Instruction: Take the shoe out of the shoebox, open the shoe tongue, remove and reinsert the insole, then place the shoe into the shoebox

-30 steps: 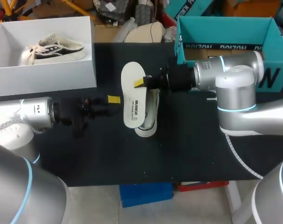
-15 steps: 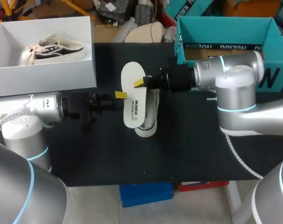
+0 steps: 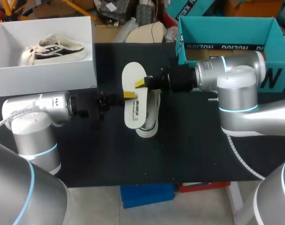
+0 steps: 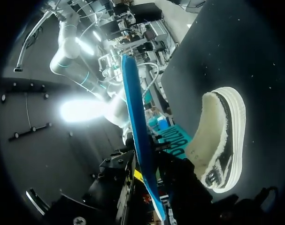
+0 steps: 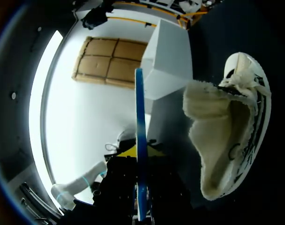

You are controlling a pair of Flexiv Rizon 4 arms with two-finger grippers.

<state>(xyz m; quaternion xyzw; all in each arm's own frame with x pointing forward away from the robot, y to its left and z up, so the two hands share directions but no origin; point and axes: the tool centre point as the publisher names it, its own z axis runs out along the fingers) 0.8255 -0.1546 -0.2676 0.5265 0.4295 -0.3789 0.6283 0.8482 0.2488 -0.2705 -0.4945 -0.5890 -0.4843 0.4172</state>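
While right claw [image 3: 141, 83] pinches insole [image 3: 134, 107], left claw [image 3: 128, 95] seemingly straddles it.

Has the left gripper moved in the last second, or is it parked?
Yes. The left gripper has advanced along the black table toward the flat white insole, which stays put in the right gripper, and now meets its edge.

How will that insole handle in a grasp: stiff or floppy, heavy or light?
Probably fairly stiff: pinched at one side by the right end effector, the insole shows flat above the shoe, no droop. Likely light: edge-on in the wrist views it looks thin. Pushed off-centre, it may pivot in that pinch.
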